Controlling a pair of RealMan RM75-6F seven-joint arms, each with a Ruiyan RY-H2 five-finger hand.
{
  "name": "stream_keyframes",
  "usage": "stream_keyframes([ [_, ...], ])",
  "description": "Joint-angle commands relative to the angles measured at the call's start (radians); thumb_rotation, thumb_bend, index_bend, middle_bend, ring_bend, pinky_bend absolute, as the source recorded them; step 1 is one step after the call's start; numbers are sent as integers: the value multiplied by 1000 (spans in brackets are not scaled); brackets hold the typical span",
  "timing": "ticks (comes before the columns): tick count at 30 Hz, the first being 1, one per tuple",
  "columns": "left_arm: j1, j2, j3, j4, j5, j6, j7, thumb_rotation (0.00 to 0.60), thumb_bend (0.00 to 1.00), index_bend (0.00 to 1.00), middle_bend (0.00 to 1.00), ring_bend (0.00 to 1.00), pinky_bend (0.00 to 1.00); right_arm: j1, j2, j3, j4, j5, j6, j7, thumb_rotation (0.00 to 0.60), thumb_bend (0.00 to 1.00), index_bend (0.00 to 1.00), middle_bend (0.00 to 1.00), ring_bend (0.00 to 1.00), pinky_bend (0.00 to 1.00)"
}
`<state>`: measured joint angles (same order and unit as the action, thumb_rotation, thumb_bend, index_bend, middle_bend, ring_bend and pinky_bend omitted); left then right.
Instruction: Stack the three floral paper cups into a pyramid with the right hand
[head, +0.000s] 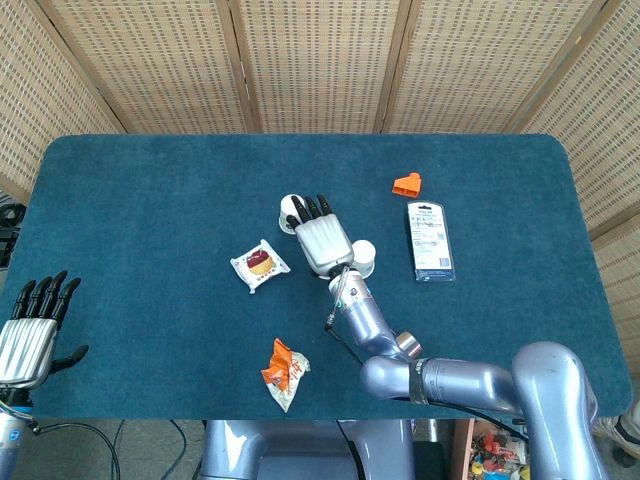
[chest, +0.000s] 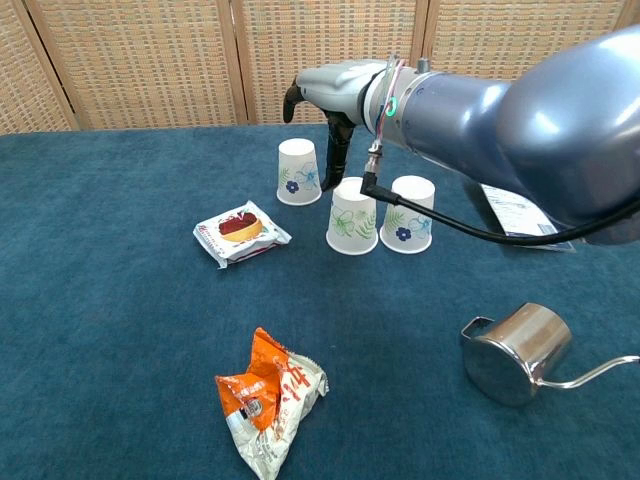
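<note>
The right hand (chest: 322, 95) hangs empty, fingers loosely apart, above the lone floral cup (chest: 299, 172); two base cups (chest: 352, 216) (chest: 408, 214) stand touching nearby. A careless descent could knock the base pair apart.

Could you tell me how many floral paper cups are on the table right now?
3. Two stand side by side: the middle cup and the right cup. The left cup stands apart, under the right hand. None appears hidden.
</note>
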<state>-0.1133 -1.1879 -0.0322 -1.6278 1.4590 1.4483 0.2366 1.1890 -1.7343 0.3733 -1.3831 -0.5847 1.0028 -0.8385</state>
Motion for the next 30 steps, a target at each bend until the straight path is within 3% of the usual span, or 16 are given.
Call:
stream_keyframes([
  [1,-1,-1,-1,1,-2,-2,-1,600,200,0,0,0,0,21,-29,6,53,-16,-13,24,600,42,218,0,0,0],
  [30,-26,-28,-15,45,-68,-67,6,600,199,0,0,0,0,269,-306,85,748,-93,-350,240,600,42,218,0,0,0],
])
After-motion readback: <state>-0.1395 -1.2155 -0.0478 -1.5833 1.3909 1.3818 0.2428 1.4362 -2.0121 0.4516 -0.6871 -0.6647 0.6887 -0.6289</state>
